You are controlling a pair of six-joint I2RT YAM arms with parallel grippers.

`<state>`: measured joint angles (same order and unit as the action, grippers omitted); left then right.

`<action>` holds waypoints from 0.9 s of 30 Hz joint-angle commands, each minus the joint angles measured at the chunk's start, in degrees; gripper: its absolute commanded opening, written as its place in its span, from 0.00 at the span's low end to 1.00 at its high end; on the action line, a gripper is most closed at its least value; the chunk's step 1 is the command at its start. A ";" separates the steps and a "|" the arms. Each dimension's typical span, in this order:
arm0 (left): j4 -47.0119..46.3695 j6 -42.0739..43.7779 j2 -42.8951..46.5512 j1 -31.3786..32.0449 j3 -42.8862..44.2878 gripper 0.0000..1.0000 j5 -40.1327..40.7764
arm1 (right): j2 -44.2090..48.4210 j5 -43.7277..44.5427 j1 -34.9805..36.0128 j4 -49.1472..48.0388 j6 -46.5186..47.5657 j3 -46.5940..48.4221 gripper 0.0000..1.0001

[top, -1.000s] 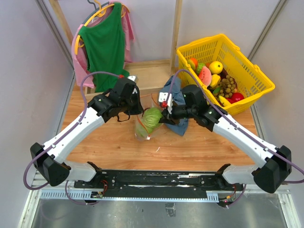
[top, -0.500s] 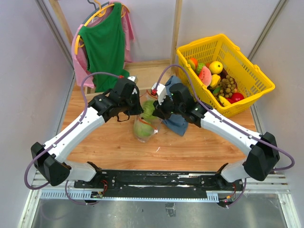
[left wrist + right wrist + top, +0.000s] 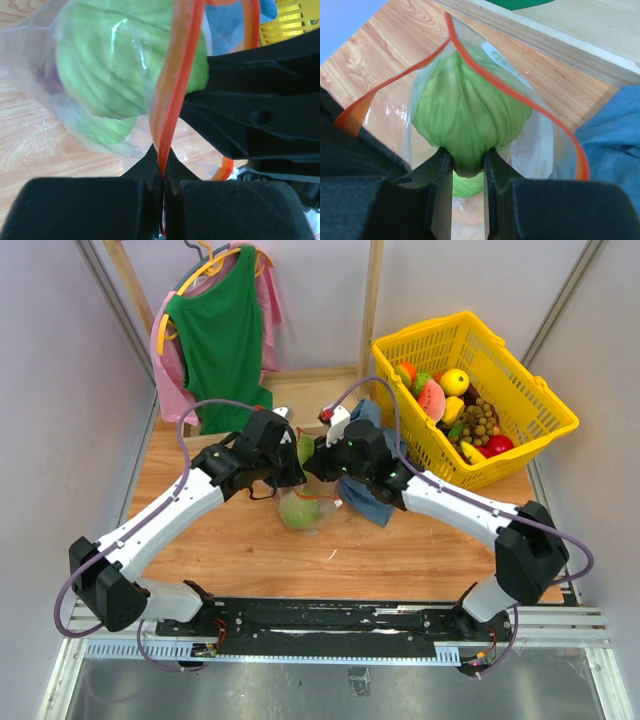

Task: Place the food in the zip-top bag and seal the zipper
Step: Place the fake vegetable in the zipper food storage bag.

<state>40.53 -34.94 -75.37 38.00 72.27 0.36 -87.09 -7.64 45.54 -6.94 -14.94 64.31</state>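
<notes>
Top view: I see both arms reaching to the middle of the wooden table [image 3: 300, 555]. The left gripper [image 3: 292, 475] and right gripper [image 3: 316, 456] nearly meet above the clear zip-top bag [image 3: 306, 512]. The bag hangs between them with a pale-green shape inside. A blue-grey cloth [image 3: 372, 498] lies just right of the bag. A yellow basket [image 3: 520, 390] of toy fruit sits at the far right.

Left wrist view: my left jaws are together, clamped on the red-orange zipper [image 3: 172, 95] at one side of the bag's mouth. The strip runs up from them across the green cabbage [image 3: 100, 75], which shows through the plastic. The right arm's black fingers crowd in from the right.

Right wrist view: my right jaws are slightly apart, pinching the base of the cabbage. It sits in the open mouth of the bag, with the zipper looping around it. More green shows lower in the bag.
</notes>
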 commanded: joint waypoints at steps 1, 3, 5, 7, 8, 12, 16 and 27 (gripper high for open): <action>-0.59 -0.78 1.79 0.15 -1.33 0.00 -0.03 | -5.09 -7.48 1.37 -4.95 -2.46 4.65 0.20; -1.14 -1.39 2.55 0.15 -2.06 0.00 1.85 | -6.08 -10.53 1.38 -3.82 -2.51 4.59 0.22; -1.69 -2.20 3.29 0.15 -3.11 0.00 3.12 | -5.44 -10.52 1.38 -3.81 -2.51 2.98 0.22; -1.82 -3.14 3.90 0.15 -3.92 0.00 4.31 | -3.41 -9.82 1.39 -3.14 -2.51 1.96 0.22; -1.97 -3.58 4.18 0.15 -4.31 0.00 4.71 | -2.58 -9.70 1.39 -2.43 -2.51 1.79 0.22; -3.27 -5.18 5.11 0.19 -5.71 0.00 5.07 | 0.84 -8.52 1.27 2.69 -2.51 3.32 0.22; -3.34 -5.80 5.63 0.15 -5.76 0.00 5.85 | 4.25 -6.28 1.26 8.83 -2.51 5.50 0.22; -4.50 -7.21 5.65 0.06 -6.02 0.00 4.76 | 4.96 -3.28 1.25 13.43 -2.51 6.44 0.22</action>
<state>38.63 -41.25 -70.22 38.30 66.72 4.47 -83.13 -11.62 46.02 7.66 -16.73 69.78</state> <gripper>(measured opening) 0.009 0.243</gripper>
